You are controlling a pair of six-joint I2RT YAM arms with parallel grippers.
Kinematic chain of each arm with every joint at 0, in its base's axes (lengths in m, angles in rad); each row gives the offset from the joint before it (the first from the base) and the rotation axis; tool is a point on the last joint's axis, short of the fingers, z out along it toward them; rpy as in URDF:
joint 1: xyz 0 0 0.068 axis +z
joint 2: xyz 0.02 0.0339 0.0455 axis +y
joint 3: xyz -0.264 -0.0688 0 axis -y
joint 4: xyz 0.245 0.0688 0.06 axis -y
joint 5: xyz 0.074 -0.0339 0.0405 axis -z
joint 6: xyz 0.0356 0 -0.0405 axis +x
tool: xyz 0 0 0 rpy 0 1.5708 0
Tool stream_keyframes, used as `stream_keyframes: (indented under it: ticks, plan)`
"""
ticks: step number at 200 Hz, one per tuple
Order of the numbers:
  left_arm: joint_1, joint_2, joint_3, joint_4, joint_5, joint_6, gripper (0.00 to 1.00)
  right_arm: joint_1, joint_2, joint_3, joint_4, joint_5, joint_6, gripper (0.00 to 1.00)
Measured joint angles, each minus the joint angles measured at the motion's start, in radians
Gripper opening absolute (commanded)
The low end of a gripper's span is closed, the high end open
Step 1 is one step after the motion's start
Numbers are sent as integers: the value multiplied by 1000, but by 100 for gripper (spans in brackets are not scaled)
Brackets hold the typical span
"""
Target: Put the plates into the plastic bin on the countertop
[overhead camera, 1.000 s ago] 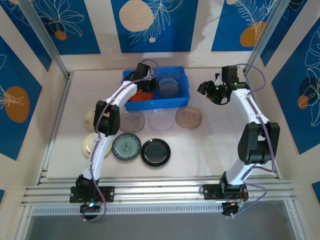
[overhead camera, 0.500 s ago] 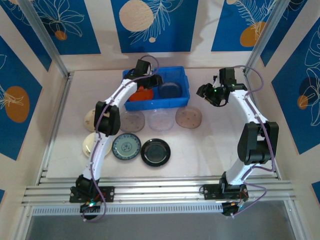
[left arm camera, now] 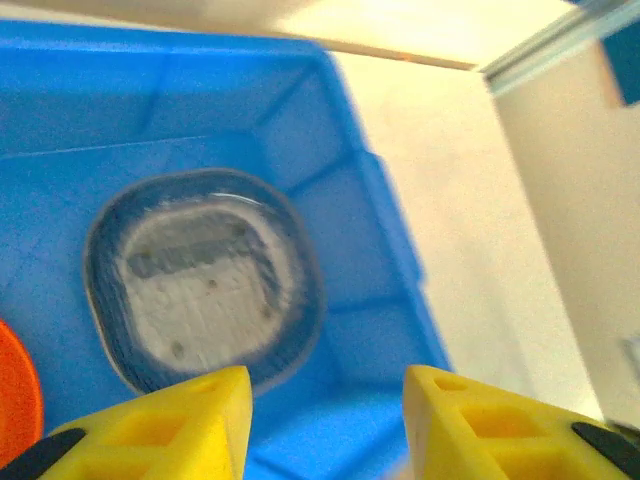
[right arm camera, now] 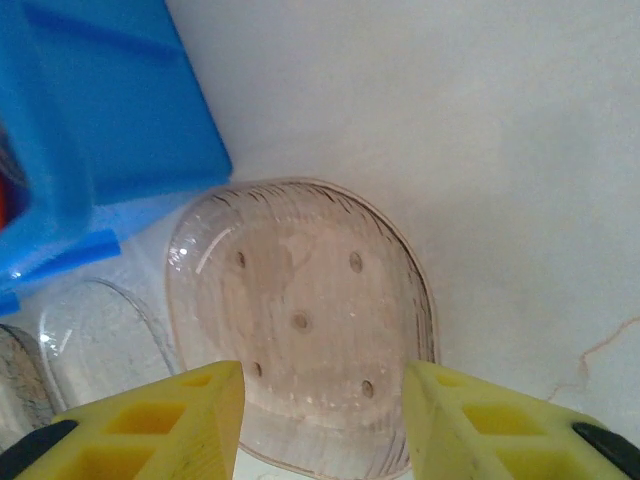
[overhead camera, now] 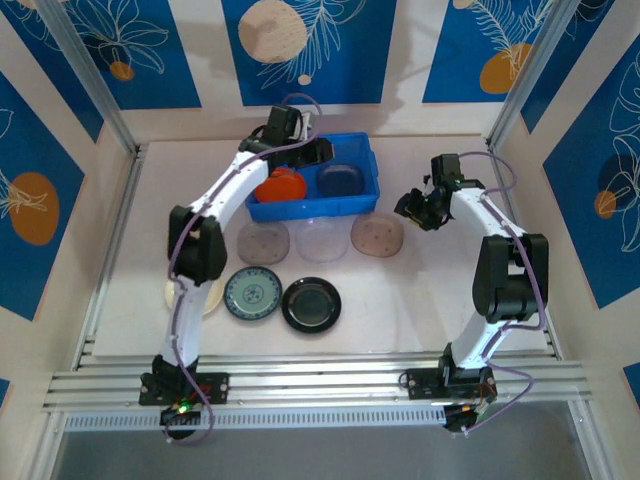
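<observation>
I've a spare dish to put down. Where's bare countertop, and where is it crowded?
Bare: pale beige countertop between the glossy black round plate and right arm; also left of the bright-blue plastic bin. Crowded: the clear plates in front of the bin.

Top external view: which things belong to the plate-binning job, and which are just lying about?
Job: blue bin; orange plate and clear plate inside it; three clear plates, teal plate, black plate, cream plate on the countertop.
Just there: patterned wall panels, metal rails.
</observation>
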Motion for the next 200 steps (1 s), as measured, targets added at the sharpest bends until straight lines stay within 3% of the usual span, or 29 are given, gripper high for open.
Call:
stream_keyframes:
  ticks: [43,93,131,200]
  plan:
    - [-26,-347,-331,75,2,55,47,0,6,-36,1,5,-12,39]
    - [-55,-587,-727,113,-20,84,47,0,10,-83,0,10,-11,38]
    - [-57,-668,-938,166,-19,73,48,2,47,-89,1,22,-11,38]
    - [-57,-671,-989,263,-8,52,47,8,115,-89,13,23,-7,33]
